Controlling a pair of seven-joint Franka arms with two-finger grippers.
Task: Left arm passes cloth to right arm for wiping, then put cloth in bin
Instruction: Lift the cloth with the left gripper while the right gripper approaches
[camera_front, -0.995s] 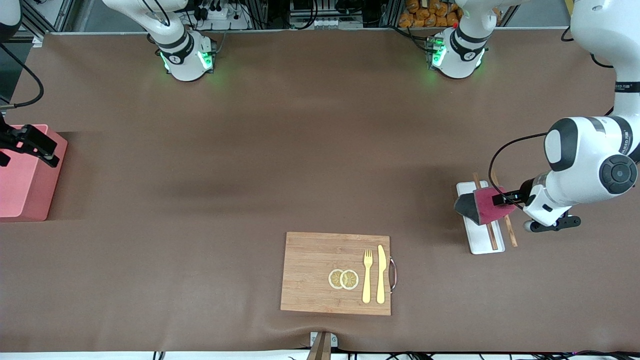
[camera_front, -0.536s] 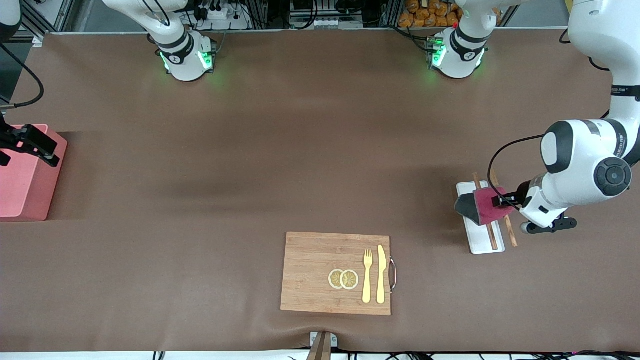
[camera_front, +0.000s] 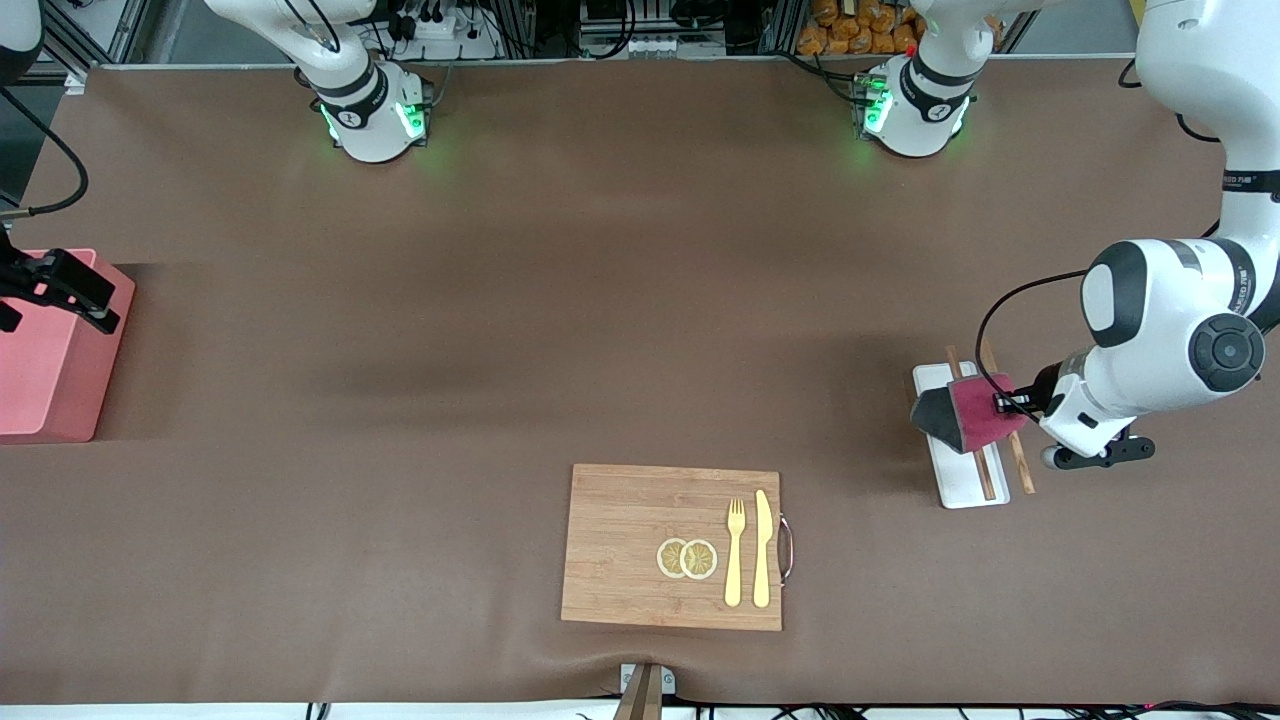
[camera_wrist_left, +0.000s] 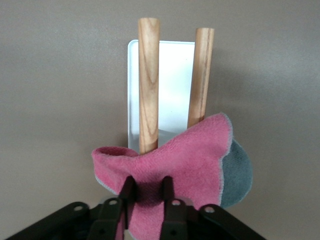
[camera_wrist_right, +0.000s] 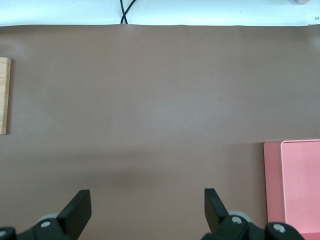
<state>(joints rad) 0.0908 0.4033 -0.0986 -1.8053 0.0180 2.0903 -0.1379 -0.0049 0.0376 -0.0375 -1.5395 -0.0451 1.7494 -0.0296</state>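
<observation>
The magenta-red cloth (camera_front: 972, 417) with a dark grey side lies crumpled on two wooden chopsticks (camera_front: 985, 470) on a flat white tray (camera_front: 960, 488) toward the left arm's end of the table. My left gripper (camera_front: 1003, 403) is low at the cloth's edge, closing on a fold of it. In the left wrist view the fingers (camera_wrist_left: 129, 192) are closing on the cloth (camera_wrist_left: 195, 160) over the chopsticks (camera_wrist_left: 149, 75) and the tray (camera_wrist_left: 172, 75). My right gripper (camera_front: 90, 300) waits open and empty over the pink bin (camera_front: 45, 385). In the right wrist view that gripper (camera_wrist_right: 145, 202) is beside the bin (camera_wrist_right: 300, 185).
A wooden cutting board (camera_front: 620, 545) lies near the front edge with two lemon slices (camera_front: 687, 558), a yellow fork (camera_front: 735, 550) and a yellow knife (camera_front: 762, 548) on it. Its edge shows in the right wrist view (camera_wrist_right: 4, 95). Brown mat covers the table.
The left arm's elbow and wrist have shifted slightly down the view. The gripper stays at the cloth, and the cloth has bunched a little. The right arm has not moved.
</observation>
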